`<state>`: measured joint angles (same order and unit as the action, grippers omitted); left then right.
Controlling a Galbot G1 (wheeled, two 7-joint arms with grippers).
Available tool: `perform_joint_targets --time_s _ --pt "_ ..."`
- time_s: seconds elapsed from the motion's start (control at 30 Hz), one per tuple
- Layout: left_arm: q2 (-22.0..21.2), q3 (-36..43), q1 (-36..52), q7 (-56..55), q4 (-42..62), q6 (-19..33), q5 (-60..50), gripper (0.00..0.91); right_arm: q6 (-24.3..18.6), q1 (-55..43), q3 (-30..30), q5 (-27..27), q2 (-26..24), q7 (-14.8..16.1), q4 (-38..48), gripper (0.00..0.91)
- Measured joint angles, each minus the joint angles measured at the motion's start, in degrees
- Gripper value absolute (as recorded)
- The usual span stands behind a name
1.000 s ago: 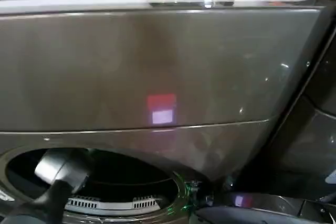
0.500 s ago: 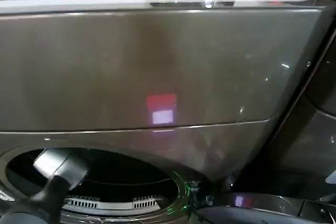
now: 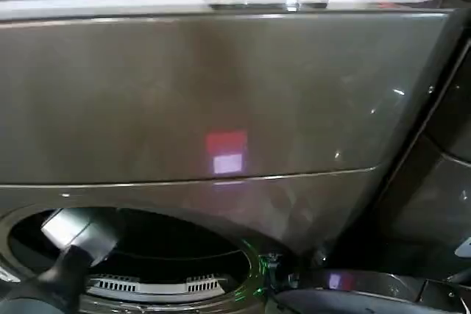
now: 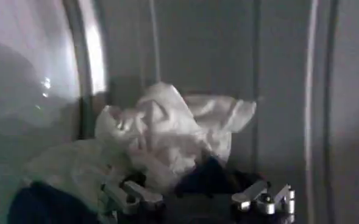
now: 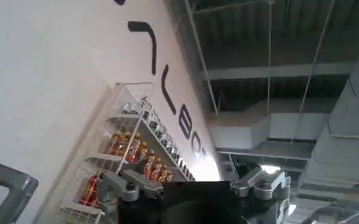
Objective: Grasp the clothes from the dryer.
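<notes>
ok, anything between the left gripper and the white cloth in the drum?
Nothing, going by the left wrist view: the open left gripper faces the white cloth directly, dark garment just below.

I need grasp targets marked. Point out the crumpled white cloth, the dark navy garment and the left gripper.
crumpled white cloth (image 4: pixel 173 131): left wrist view, middle of its bunched folds.
dark navy garment (image 4: pixel 206 175): left wrist view, the dark fold below the white cloth.
left gripper (image 4: pixel 197 199): left wrist view, midway between its open fingertips.

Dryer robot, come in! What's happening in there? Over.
Left gripper inside the dryer, jaws open, just short of the clothes. Right gripper idle, open, aimed at the ceiling. Nothing blocking.
</notes>
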<state>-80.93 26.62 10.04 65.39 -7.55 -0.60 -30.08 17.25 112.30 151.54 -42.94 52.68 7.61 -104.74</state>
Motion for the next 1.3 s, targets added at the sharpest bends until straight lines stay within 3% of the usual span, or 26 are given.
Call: perform_joint_targets --time_s 0.03,0.07,0.1,0.17,0.4,0.57,1.3 --pt "0.0 0.1 0.0 0.2 0.2 0.0 0.0 0.592 0.0 -0.1 -0.1 0.1 0.0 0.0 0.0 0.907" --pt "0.1 0.2 0.0 0.5 0.4 0.0 0.1 0.478 0.0 -0.2 -0.2 0.1 -0.1 0.0 0.0 0.907" --pt "0.1 0.3 0.0 0.7 0.5 -0.1 0.1 0.296 0.0 -0.2 -0.3 0.2 -0.2 0.0 0.0 0.907" --pt "0.1 0.5 0.0 1.2 0.8 -0.1 0.3 0.182 0.0 -0.3 -0.3 0.3 -0.3 0.0 0.1 0.907" --pt "-0.1 1.2 -0.1 2.2 1.4 0.0 1.1 0.046 -0.1 0.0 -0.2 0.5 -0.6 -0.1 0.6 0.907" --pt "-0.2 1.8 0.4 2.1 1.8 0.0 1.6 0.0 -0.1 0.0 -0.1 0.5 -0.6 -0.1 0.7 0.907" --pt "0.0 0.1 0.4 -0.2 1.0 -0.8 4.8 0.0 -0.1 -0.1 0.1 0.5 -0.7 -0.4 0.9 0.907"
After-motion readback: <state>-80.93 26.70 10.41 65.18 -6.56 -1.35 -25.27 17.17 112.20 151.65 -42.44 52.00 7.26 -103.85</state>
